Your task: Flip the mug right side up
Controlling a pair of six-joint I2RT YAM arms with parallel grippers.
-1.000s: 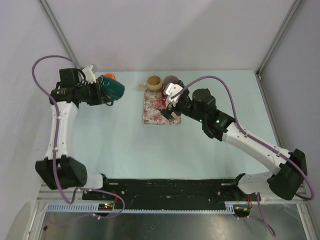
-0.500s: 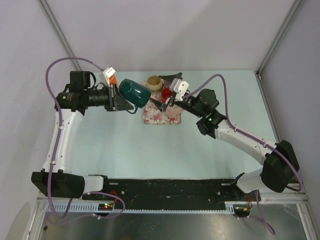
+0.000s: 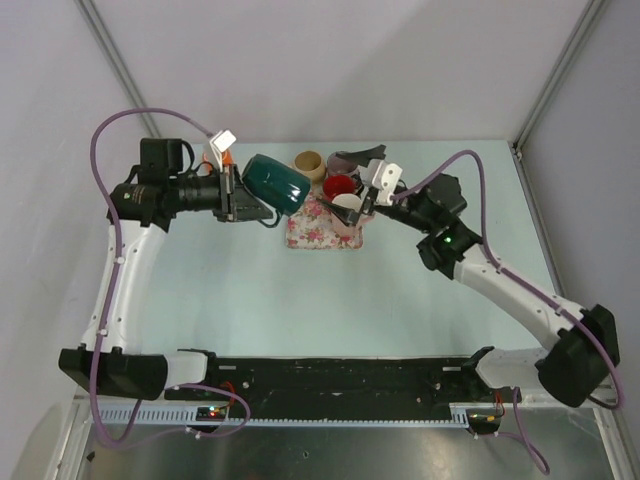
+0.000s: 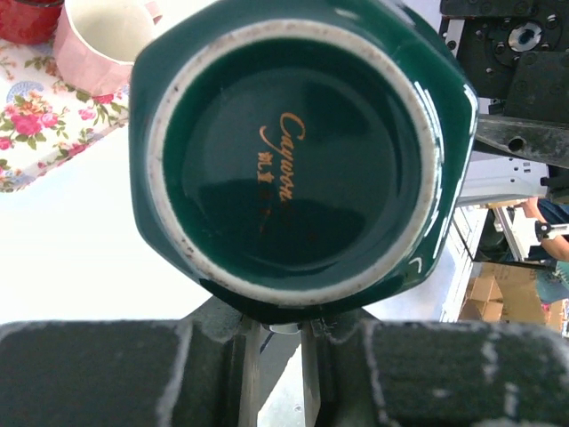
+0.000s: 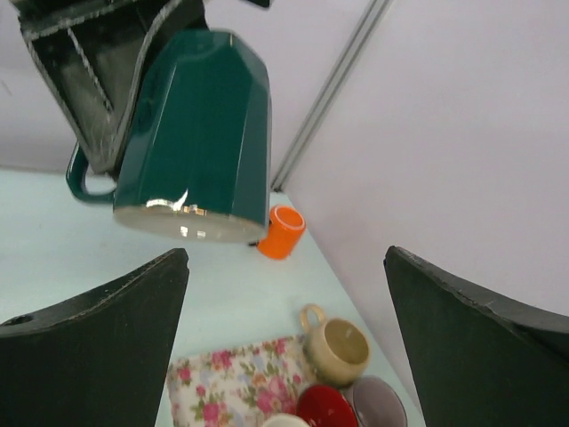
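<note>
Reorientation aloft: left fingers (image 4: 116,374) pinch green mug (image 3: 275,183), mouth toward 3 o'clock; spread right fingers (image 5: 89,338) probably should take it.

The mug (image 3: 275,182) is a deep glossy teal-green, and its underside has a bare off-white ring with a bit of gold script lettering in the middle. The table (image 3: 300,300) is a pale mint, and the mat (image 3: 305,232) is cream with pink roses and green leaves all over it. The other cups are all different: a tan cup (image 3: 309,163), a red cup (image 3: 338,186), a pale pink cup (image 4: 102,40), a greyish-mauve cup (image 5: 378,402) and a bright orange cup (image 5: 282,233). Both the left arm (image 3: 115,270) and the right arm (image 3: 510,290) are white with black joints and purple cables (image 3: 120,125).
</note>
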